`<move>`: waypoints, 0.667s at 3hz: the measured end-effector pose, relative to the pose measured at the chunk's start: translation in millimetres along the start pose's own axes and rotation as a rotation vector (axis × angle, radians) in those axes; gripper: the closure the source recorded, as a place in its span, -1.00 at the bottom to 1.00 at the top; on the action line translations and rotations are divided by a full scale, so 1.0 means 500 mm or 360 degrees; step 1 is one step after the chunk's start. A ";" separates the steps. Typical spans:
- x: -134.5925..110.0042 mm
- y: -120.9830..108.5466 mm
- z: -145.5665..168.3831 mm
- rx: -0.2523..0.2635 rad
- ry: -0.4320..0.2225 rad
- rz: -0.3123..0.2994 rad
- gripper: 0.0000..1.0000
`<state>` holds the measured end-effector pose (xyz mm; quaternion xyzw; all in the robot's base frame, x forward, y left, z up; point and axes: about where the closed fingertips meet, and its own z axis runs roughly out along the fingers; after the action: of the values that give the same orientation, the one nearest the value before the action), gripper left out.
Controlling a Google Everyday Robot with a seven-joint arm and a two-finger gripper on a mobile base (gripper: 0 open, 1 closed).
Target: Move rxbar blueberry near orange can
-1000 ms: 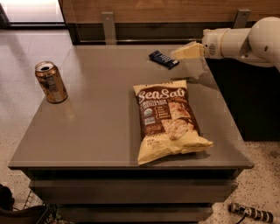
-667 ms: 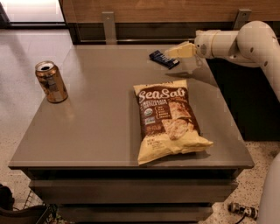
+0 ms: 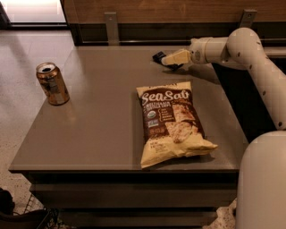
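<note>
The rxbar blueberry (image 3: pixel 157 57) is a small dark navy bar lying at the far right of the grey table (image 3: pixel 103 120). Only its left end and a dark strip under the gripper show. My gripper (image 3: pixel 168 59) reaches in from the right and sits right over the bar, covering most of it. The orange can (image 3: pixel 52 83) stands upright near the table's left edge, far from the bar and the gripper.
A large yellow-and-brown chip bag (image 3: pixel 172 123) lies flat at the table's front right, between the bar and the front edge. My white arm (image 3: pixel 250 53) runs along the right side. A wooden wall panel (image 3: pixel 156 11) stands behind the table.
My gripper has moved left and down onto the bar, which now shows less. The can and the chip bag have not moved.
</note>
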<state>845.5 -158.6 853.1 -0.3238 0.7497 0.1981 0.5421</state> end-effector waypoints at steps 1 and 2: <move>0.047 0.006 0.024 -0.0060 0.0074 -0.0018 -1.00; 0.073 0.017 0.030 -0.0110 0.0094 -0.0026 -1.00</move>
<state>842.7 -152.7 813.4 -0.3541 0.7554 0.2098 0.5098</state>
